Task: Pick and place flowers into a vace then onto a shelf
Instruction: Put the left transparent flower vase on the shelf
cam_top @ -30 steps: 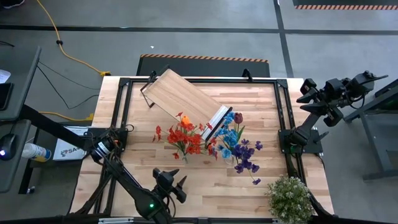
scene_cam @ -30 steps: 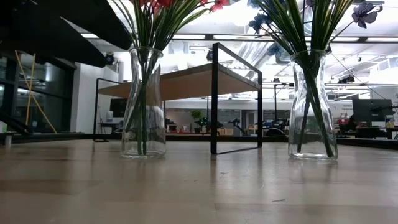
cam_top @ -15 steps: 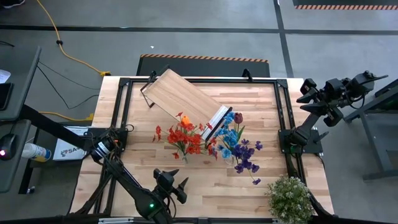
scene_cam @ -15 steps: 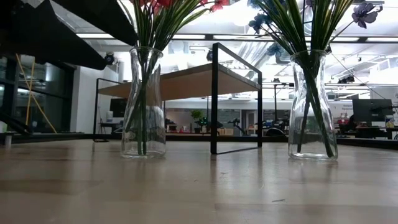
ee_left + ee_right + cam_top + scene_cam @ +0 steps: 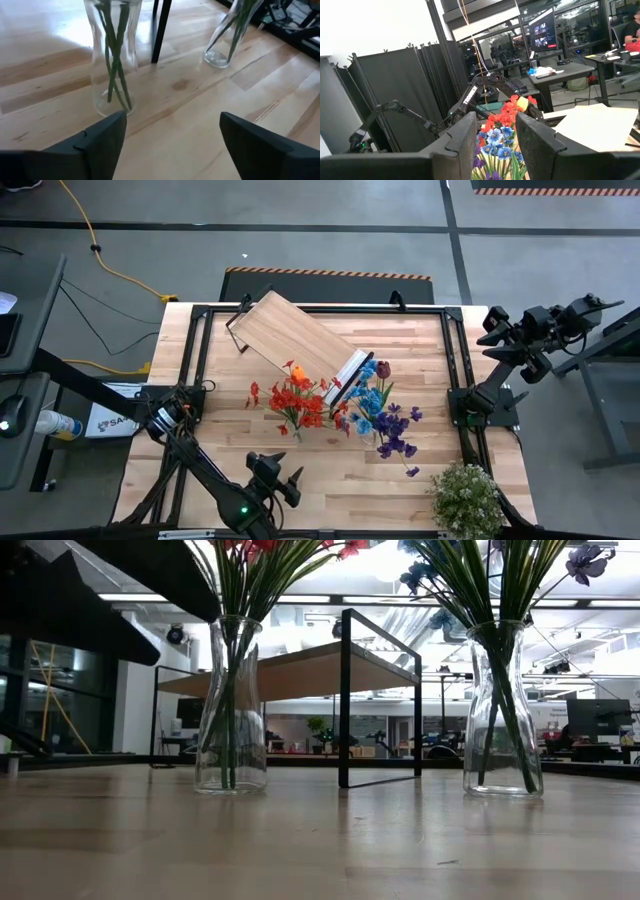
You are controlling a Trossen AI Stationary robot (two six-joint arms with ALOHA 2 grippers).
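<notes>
Two clear glass vases stand on the wooden table. One vase [image 5: 230, 705] holds red and orange flowers [image 5: 295, 402]; the other vase [image 5: 503, 710] holds blue, purple and dark red flowers [image 5: 385, 420]. Behind them stands the shelf [image 5: 295, 335], a light board on black frame ends. My left gripper [image 5: 172, 125] is open near the table's front edge, pointing at the red-flower vase [image 5: 112, 55] with a stretch of bare table between. My right gripper [image 5: 497, 338] is held up beyond the table's right edge, its fingers [image 5: 535, 142] slightly apart with nothing between them.
A bushy pale green-white plant [image 5: 465, 498] stands at the near right corner. A black frame [image 5: 200, 360] runs round the tabletop. Bare wood lies between my left gripper [image 5: 283, 480] and the vases. The shelf's black leg [image 5: 160, 30] stands just behind the red-flower vase.
My left gripper has opened wider while staying in place near the front edge; in the low view the gap between its dark fingers has grown. The vases, flowers and shelf have not moved.
</notes>
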